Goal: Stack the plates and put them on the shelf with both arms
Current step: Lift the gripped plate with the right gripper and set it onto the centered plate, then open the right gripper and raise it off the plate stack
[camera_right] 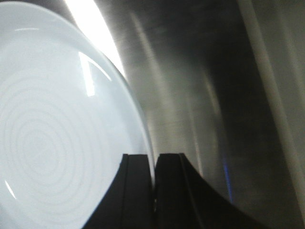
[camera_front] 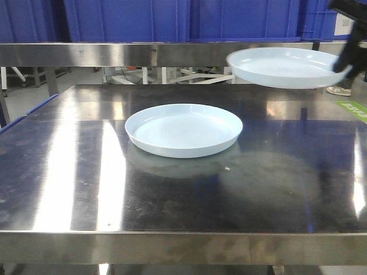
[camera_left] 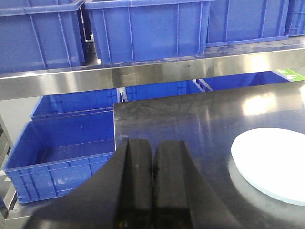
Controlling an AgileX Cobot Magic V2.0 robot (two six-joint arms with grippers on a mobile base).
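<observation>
One pale bluish-white plate [camera_front: 183,130] lies flat on the steel table [camera_front: 69,172], near its middle. It also shows at the right edge of the left wrist view [camera_left: 274,164]. My right gripper [camera_front: 344,63] is shut on the rim of the second plate [camera_front: 284,67] and holds it in the air at the upper right, above the table's far right part. In the right wrist view the jaws [camera_right: 154,164] pinch that plate's rim [camera_right: 57,133]. My left gripper [camera_left: 153,155] is shut and empty, over the table's left part, left of the lying plate.
A steel shelf rail [camera_front: 114,54] runs across the back, with blue crates [camera_front: 126,20] on it. More blue crates [camera_left: 62,143] stand beyond the table's left edge, lower down. The table's front edge [camera_front: 183,240] is near the camera.
</observation>
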